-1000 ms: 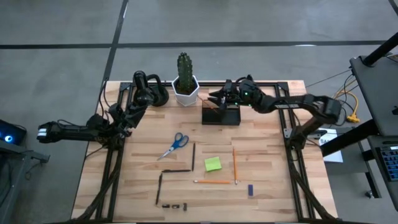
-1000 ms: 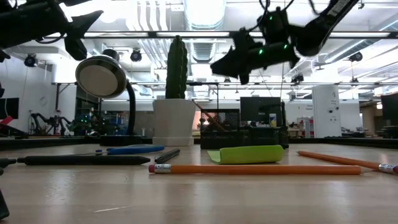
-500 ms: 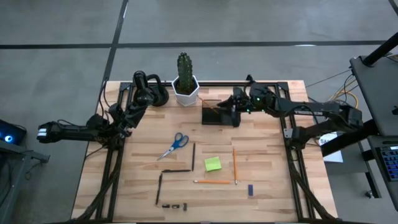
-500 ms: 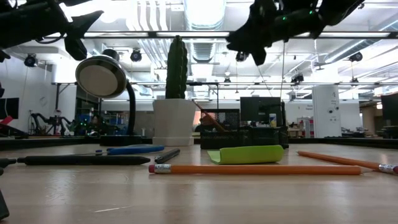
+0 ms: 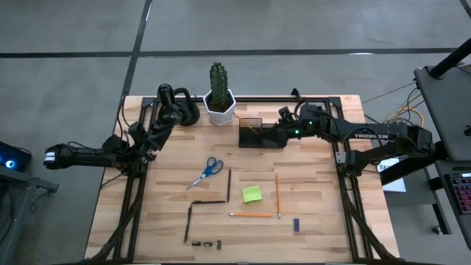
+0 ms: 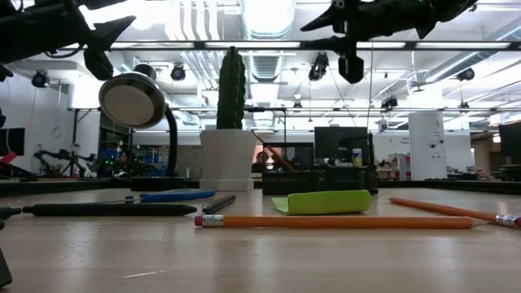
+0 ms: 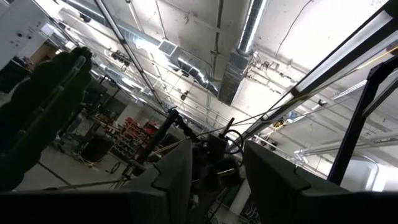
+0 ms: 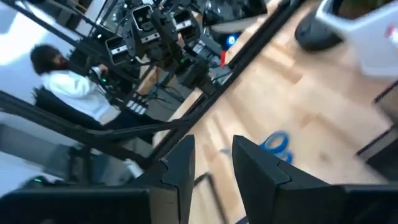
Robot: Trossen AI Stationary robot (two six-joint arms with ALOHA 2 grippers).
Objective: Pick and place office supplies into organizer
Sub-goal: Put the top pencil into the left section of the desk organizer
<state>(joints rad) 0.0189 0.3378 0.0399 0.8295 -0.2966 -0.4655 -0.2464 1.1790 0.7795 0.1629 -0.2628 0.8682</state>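
The organizer [image 5: 255,134], a dark box, stands at the far middle of the table with an orange pencil [image 6: 277,159] leaning in it. My right gripper [image 5: 280,133] hangs open high over its right end [image 6: 316,32], with nothing between its fingers [image 8: 213,146]. On the table lie blue-handled scissors [image 5: 208,171], dark pens [image 5: 229,184], a lime-green sticky pad [image 5: 252,193], orange pencils [image 5: 278,193], a small blue block [image 5: 296,224] and tiny black clips [image 5: 206,243]. My left gripper [image 6: 110,37] waits open at the far left, pointing upward [image 7: 217,162].
A cactus in a white pot [image 5: 219,103] stands left of the organizer, with a black lamp [image 5: 180,109] beyond it at the far left. Black frame rails [image 5: 346,184] run along both table sides. A person [image 8: 68,81] sits beyond the table.
My right gripper has risen and drawn back from over the organizer's middle toward the table's right edge, rolling about its own axis as it went. The organizer and the supplies on the table have not moved.
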